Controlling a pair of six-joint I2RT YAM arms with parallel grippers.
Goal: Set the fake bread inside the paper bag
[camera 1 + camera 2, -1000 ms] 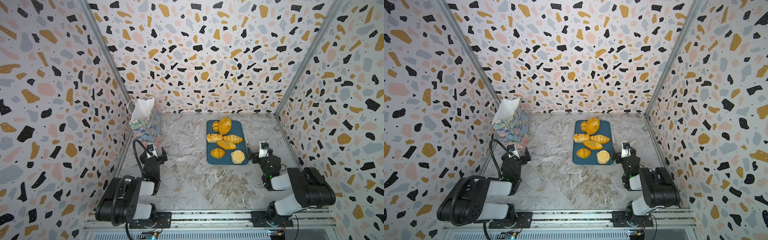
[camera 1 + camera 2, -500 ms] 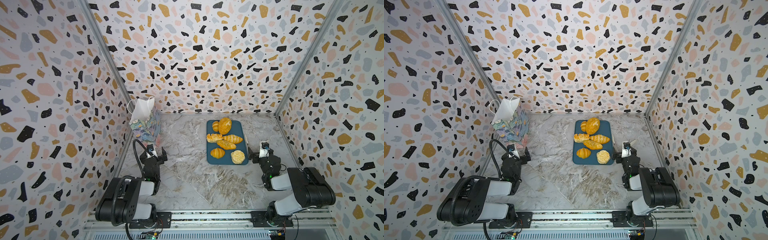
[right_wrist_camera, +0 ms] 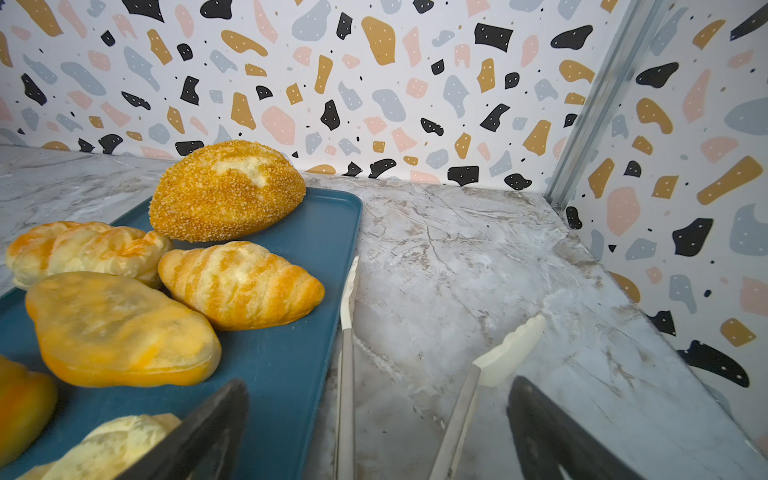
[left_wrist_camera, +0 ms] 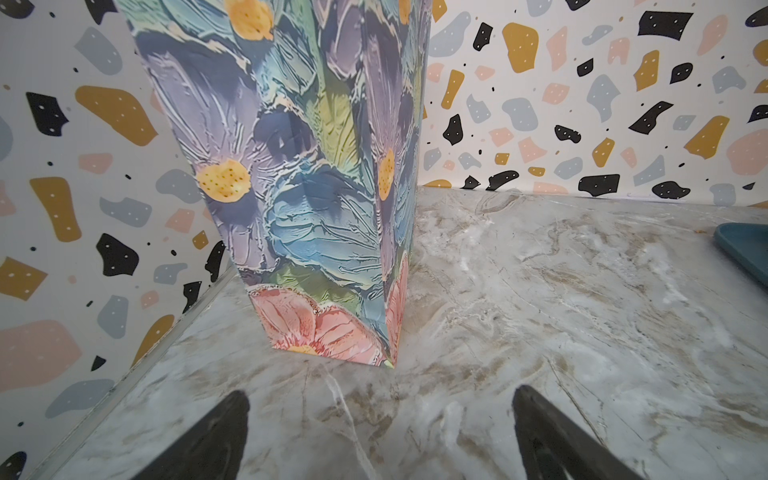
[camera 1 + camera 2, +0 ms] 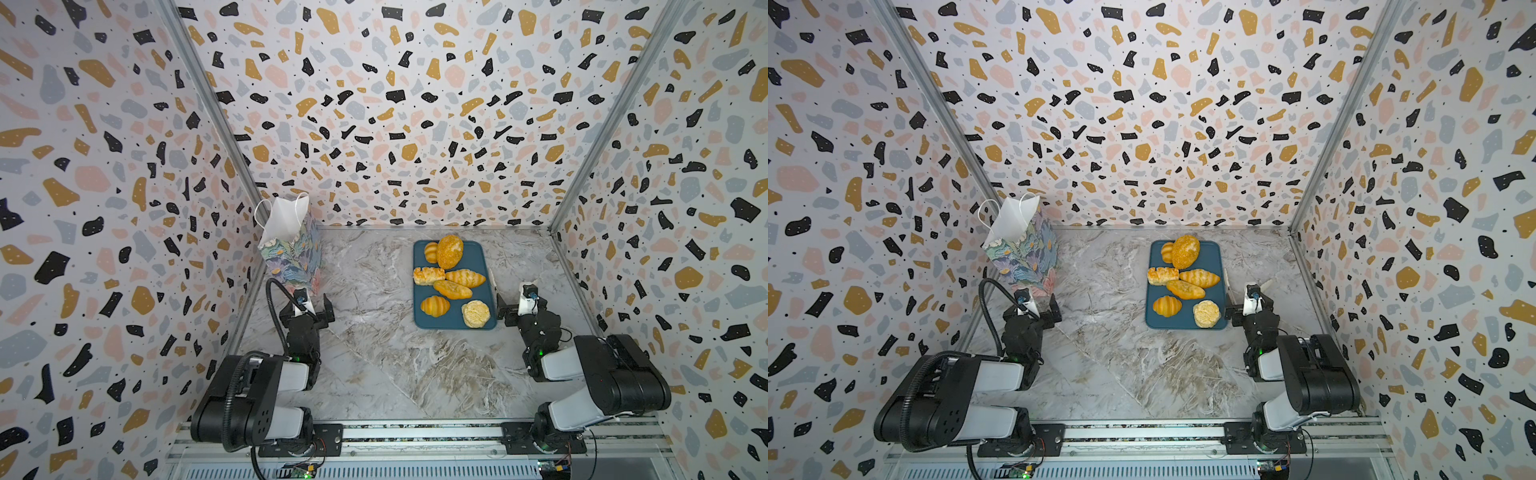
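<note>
Fake bread (image 5: 452, 289): seven golden pieces, all on dark-blue tray (image 5: 478, 253) right of centre in both top views, big crumbed loaf at its upper end, pale round bun at its lower right corner. Paper bag (image 5: 291, 253): floral, upright, white inside showing, left of centre against the left wall, well apart from the tray. Left gripper (image 5: 307, 311): just below the bag, jaws spread, nothing between them; right gripper (image 5: 523, 306): beside the tray's lower right corner, jaws spread wide, white-tipped tongs (image 3: 347, 374) between them over marble table (image 5: 374, 353), clear of both fingers as far as the right wrist view shows.
</note>
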